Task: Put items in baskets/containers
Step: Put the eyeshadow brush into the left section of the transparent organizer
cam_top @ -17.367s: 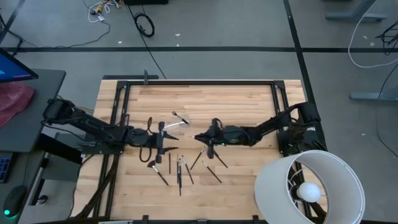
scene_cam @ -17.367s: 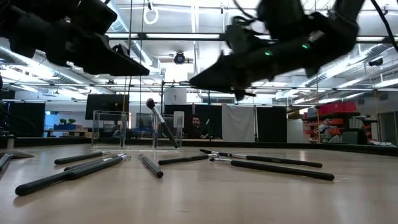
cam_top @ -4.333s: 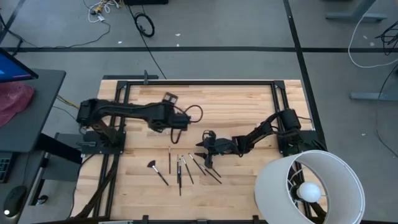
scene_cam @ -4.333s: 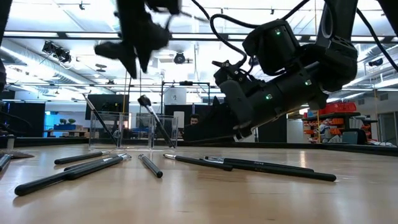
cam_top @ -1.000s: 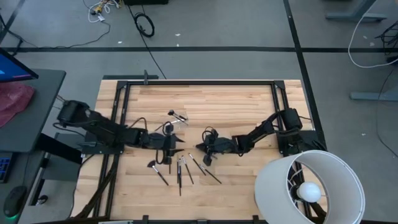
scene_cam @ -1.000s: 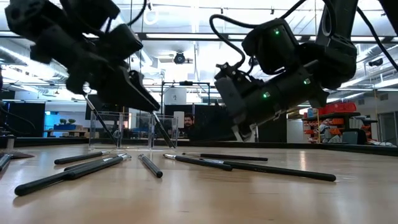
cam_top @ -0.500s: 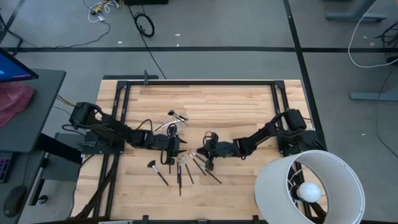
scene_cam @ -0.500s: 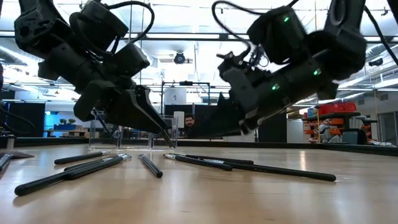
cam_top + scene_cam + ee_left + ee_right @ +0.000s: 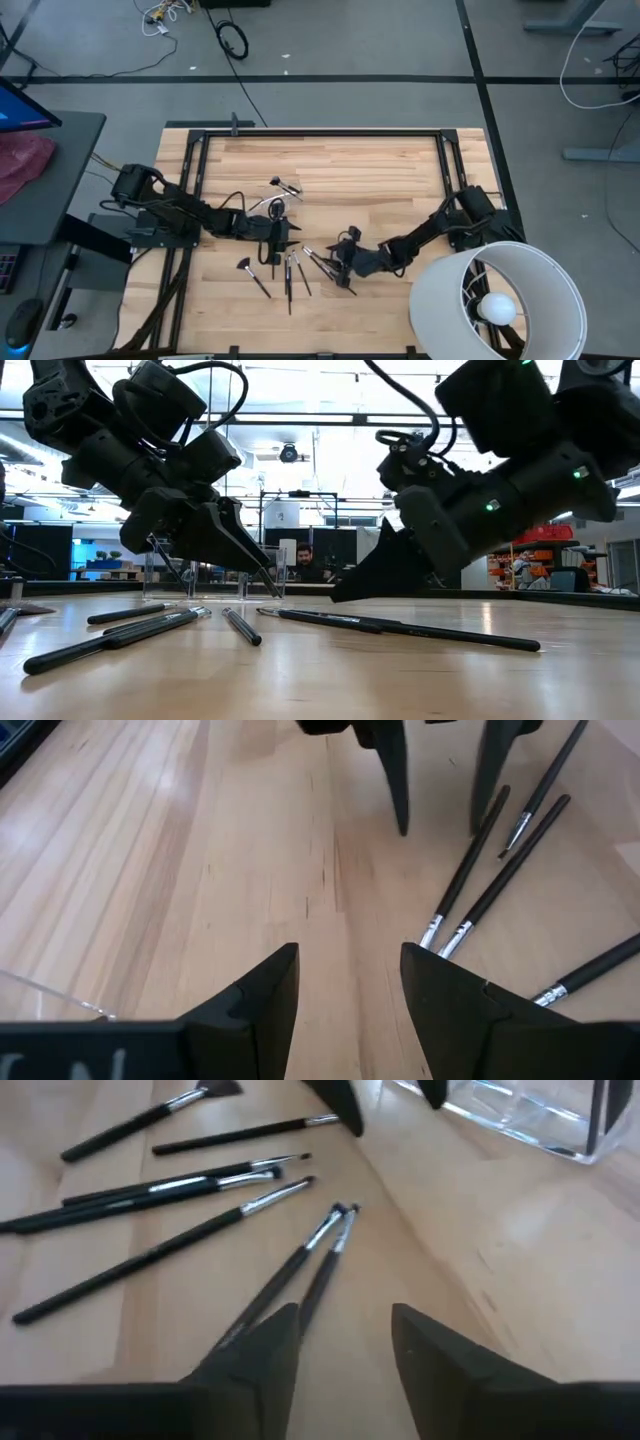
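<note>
right claw [image 9: 334, 262] released, left claw [image 9: 283, 240] released; roughly nine brushes [image 9: 289, 275], one container [image 9: 281, 192].

We see a robotics lab: open hall with ceiling lights [image 9: 300, 418], floor cables [image 9: 232, 38], framed workbench [image 9: 350, 165].

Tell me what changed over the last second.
The right gripper moved toward the near table edge, low over the loose brushes, and its jaws went from shut to open; nothing is in them. The left gripper slid slightly right, open and empty. The clear container and the brushes on the table stayed put.
</note>
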Available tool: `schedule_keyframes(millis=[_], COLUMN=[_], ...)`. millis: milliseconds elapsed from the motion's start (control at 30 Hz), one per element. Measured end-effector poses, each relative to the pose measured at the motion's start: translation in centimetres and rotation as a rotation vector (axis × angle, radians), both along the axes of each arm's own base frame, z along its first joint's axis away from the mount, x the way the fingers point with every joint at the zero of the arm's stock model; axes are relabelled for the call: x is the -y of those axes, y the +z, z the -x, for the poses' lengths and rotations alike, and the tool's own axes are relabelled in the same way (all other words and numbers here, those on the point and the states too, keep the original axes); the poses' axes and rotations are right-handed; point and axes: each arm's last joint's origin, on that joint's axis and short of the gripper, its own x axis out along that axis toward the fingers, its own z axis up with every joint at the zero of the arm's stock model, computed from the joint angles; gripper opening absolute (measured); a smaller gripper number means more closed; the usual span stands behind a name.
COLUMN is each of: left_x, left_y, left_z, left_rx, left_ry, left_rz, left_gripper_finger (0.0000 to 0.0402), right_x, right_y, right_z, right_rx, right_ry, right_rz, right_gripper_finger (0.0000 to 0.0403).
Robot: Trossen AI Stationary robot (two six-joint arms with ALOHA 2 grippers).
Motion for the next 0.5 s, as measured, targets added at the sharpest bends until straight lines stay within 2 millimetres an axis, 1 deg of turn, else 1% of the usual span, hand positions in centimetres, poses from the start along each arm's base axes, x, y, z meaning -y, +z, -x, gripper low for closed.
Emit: schedule_keyframes(millis=[133,367,500], left_x=[0.0,0.0,0.0], left_y=[0.0,0.0,0.0], left_z=[0.0,0.0,0.0], left_rx=[0.0,0.0,0.0], left_ry=[0.0,0.001,0.001], left_rz=[0.0,0.001,0.002], left_gripper_finger=[0.0181,0.0181,0.0181], right_x=[-0.1,-0.1,0.0], right_y=[0.1,-0.3,-0.9], right_z=[-0.1,0.2,0.1], right_rx=[0.016,-0.017,-0.017], right_ry=[-0.01,-0.022,-0.031], right_rz=[-0.026,-0.045,-0.057], right_gripper_finger=[0.0169,0.0167,0.0166])
